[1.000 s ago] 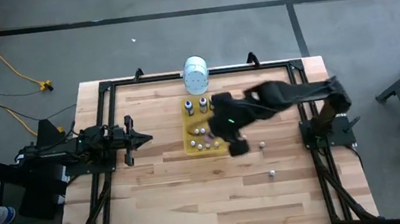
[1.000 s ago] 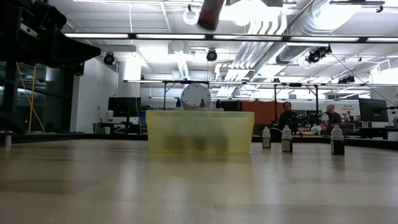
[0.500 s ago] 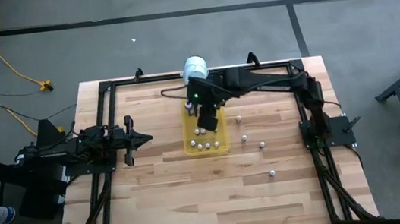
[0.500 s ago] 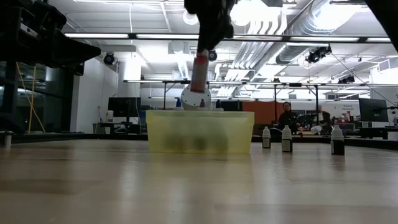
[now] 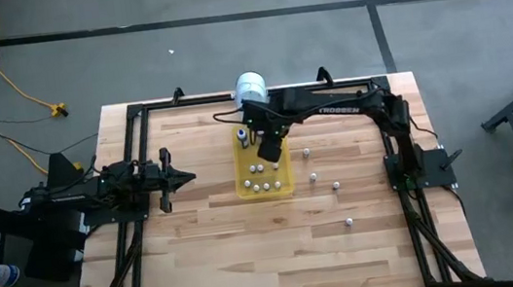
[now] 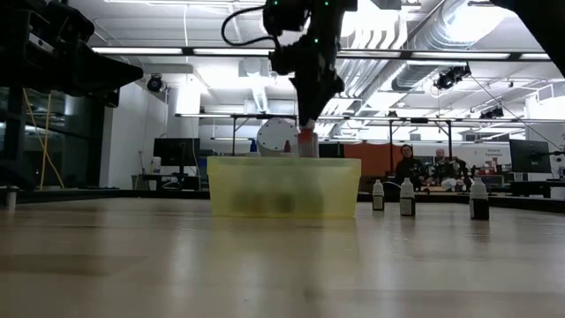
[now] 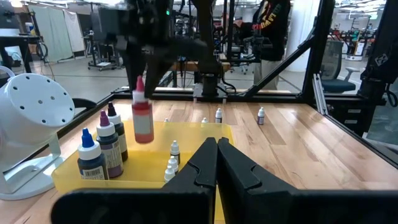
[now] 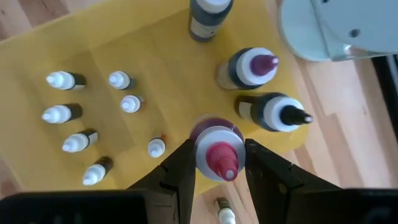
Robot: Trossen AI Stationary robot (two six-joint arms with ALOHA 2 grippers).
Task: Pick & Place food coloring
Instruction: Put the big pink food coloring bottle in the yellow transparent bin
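My right gripper [image 5: 268,144] hangs over the far part of the yellow tray [image 5: 242,186], pointing steeply down, shut on a red food coloring bottle [image 7: 143,118]. Three taller dark bottles [image 8: 255,68] stand at the tray's far end. Several tiny white-capped bottles [image 8: 68,112] rest on the tray floor. My left gripper [image 5: 182,179] waits shut at the table's left side, pointing level toward the tray. My right gripper pinches the red bottle by its upper end [image 8: 217,146], at the red cap, between its two fingers [image 8: 180,168]. The fingers come from above, pointing steeply down. The bottle hangs upright below them, clear of the tray floor, beside the taller bottles.
A large white cylindrical container [image 5: 250,87] stands at the far edge behind the tray. Several small bottles [image 5: 314,177] stand loose on the wood to the right of the tray. Black frame rails [image 5: 135,114] run along the table's edges.
My right gripper has carried the red bottle from above the tray's middle toward the far edge and down, rolling its wrist on the way. The bottle now hangs low over the tray's far part and stays upright in the hold.
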